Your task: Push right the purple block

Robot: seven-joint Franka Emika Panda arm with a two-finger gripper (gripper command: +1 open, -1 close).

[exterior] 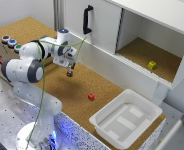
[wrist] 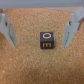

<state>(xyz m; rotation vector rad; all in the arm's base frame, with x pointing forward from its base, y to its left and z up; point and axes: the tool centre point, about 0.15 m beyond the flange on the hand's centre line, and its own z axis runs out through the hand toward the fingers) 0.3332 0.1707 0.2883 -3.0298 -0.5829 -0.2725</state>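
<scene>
The purple block [wrist: 47, 40] is a tiny dark purple cube with yellow letters on its faces. It sits on the cork tabletop, and in the wrist view it lies between my two fingers without touching either. My gripper [wrist: 38, 44] is open, with the fingers [wrist: 71, 27] spread wide. In the exterior view my gripper [exterior: 70, 68] hangs low over the cork, and the purple block [exterior: 69, 74] shows as a dark speck just beneath the fingertips.
A small red cube [exterior: 91, 96] lies on the cork toward the exterior view's right of the gripper. A white bin [exterior: 142, 125] stands at the lower right. A yellow-green cube [exterior: 152, 65] sits in the open cabinet [exterior: 157, 20]. Coloured buttons [exterior: 9, 41] are at the far left.
</scene>
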